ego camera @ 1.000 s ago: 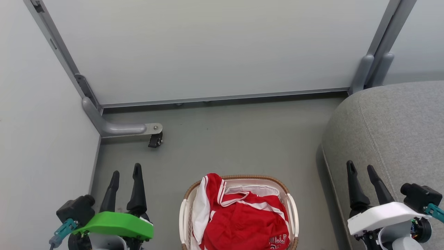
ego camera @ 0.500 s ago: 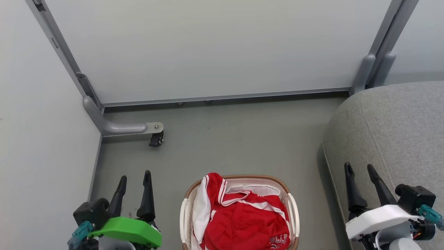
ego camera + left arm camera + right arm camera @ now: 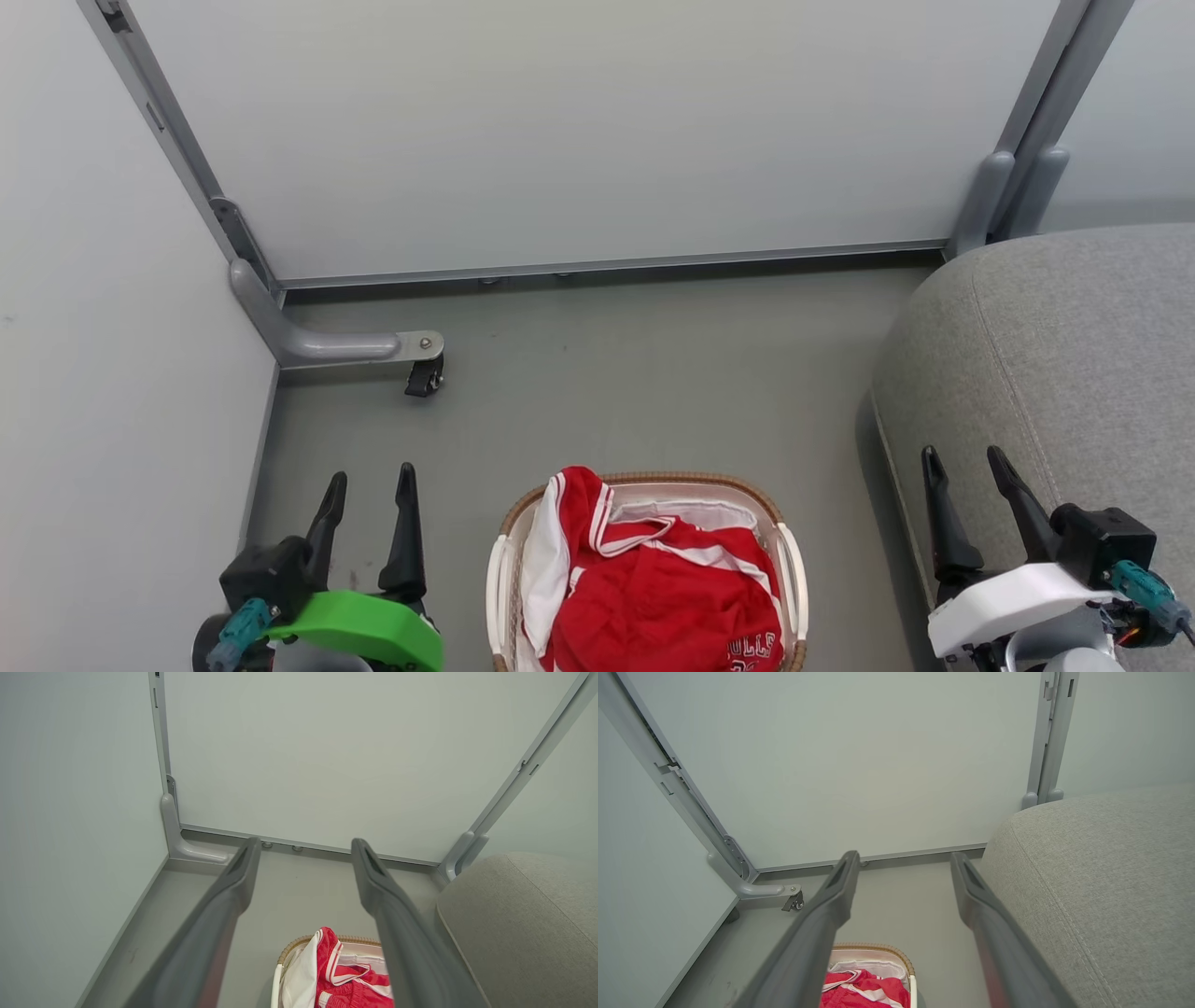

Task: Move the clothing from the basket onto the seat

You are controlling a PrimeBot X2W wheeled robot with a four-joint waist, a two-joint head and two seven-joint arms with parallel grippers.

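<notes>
The basket (image 3: 790, 574) stands on the grey floor (image 3: 653, 373), near its front edge in the head view and roughly midway between the two arms. The clothing (image 3: 653, 607) lies heaped inside it: red fabric with white stripes, one white-trimmed fold draped over the basket's left rim (dark lettering shows at the lower right of the heap, cut off by the frame). The seat (image 3: 1074, 355) takes up the right side. Its rounded edge is near the basket but not touching it, with a strip of floor between.

The left tool (image 3: 372, 473) hangs over the floor to the left of the basket, its two dark fingers spread apart with nothing between them. The right tool (image 3: 962, 454) shows against the seat's left edge, its fingers likewise spread and empty. Both point toward the pale partition panel (image 3: 579, 140) along the floor's far edge. A small black caster (image 3: 422, 378) on a grey metal foot sits by the floor's far left corner.
</notes>
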